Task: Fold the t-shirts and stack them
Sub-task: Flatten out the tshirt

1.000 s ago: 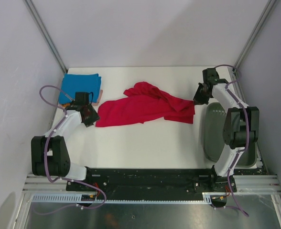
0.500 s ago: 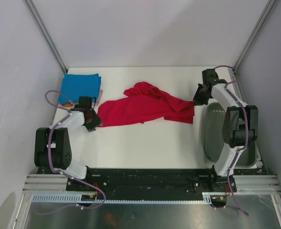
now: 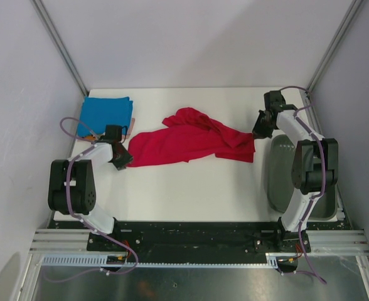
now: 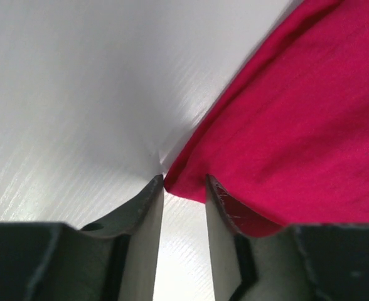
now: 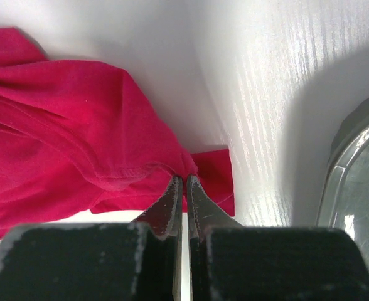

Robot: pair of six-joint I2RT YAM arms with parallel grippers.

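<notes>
Lying crumpled, red t-shirt (image 3: 191, 143), long axis left to right

Overhead, two close-ups; shared red t-shirt (image 3: 191, 143)

White table (image 3: 191, 188), glossy, with faint grain visible in the wrist views. Three items sit on it. The red tee (image 3: 191, 141) is mid-table toward the back, unfolded and crumpled. It stretches left to right, bunched up at back-centre, with its left end lying flat on the surface. The blue tee (image 3: 106, 113) is folded flat in the back-left corner, apart from the red one. A sliver of orange cloth (image 3: 89, 136) shows at its near edge. A dark grey bin (image 3: 270, 179) runs along the right edge. The red tee's right end is just beside the bin's far-left rim; can't tell if they touch.
</notes>
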